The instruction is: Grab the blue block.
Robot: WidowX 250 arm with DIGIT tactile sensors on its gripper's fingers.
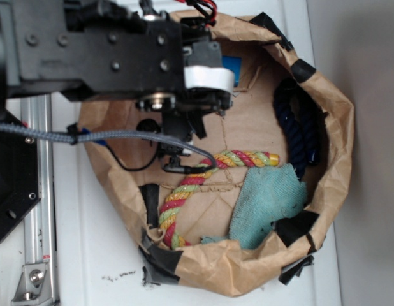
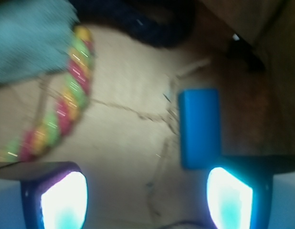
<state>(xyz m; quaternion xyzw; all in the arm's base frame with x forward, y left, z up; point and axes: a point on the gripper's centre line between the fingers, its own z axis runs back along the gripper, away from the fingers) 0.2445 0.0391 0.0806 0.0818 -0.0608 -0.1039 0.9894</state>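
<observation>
The blue block (image 2: 200, 128) lies flat on the brown paper floor of the bag, long side running away from me. In the exterior view only a corner of the blue block (image 1: 231, 64) shows past the arm. My gripper (image 2: 146, 198) is open, its two glowing fingertips (image 2: 64, 200) wide apart with only bare paper between them. The block sits just beyond the right fingertip, not between the jaws. In the exterior view the gripper (image 1: 184, 127) hangs over the bag's upper left part, its fingers hard to make out.
A red, yellow and green rope (image 1: 203, 178) crosses the bag floor, next to a teal fuzzy cloth (image 1: 267, 204). A dark navy rope (image 1: 299, 127) lies along the right wall. The crumpled paper bag wall (image 1: 337, 127) rings everything. A metal rail (image 1: 37, 191) runs at left.
</observation>
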